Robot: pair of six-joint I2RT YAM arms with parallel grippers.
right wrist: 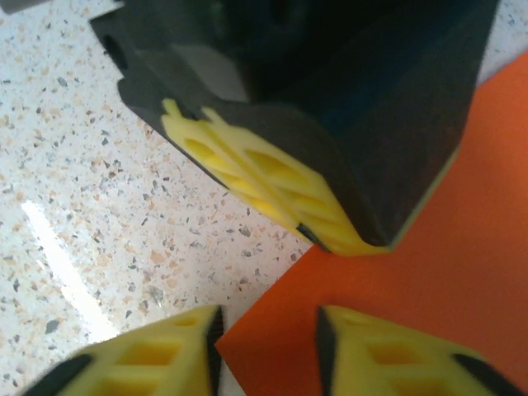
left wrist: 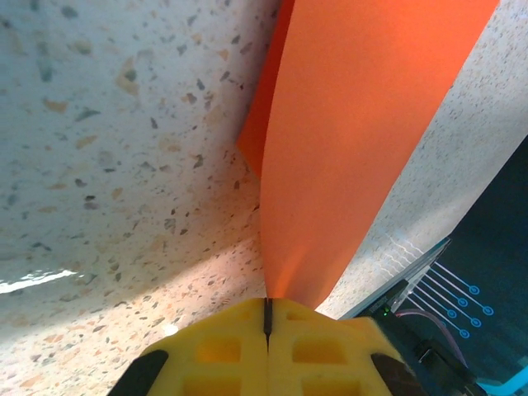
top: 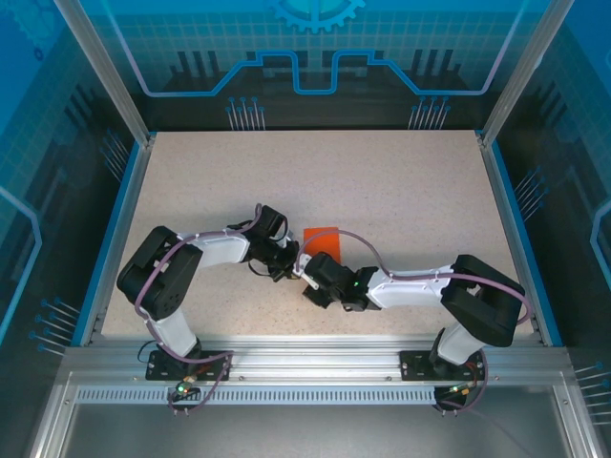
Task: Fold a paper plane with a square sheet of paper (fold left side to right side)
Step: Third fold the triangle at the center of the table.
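Paper clamped by left end effector; right end effector parted around corner.

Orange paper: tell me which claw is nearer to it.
Left. The left claw is pinched shut on the edge of the paper; the right claw is open at a corner of it, not clamped.

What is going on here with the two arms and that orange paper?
Two robot arms meet over the square sheet of paper in the middle of the speckled table. The left pincer is shut on the paper and holds that part up off the surface. The right pincer has its fingers apart, with a corner of the sheet between them, not yet clamped.
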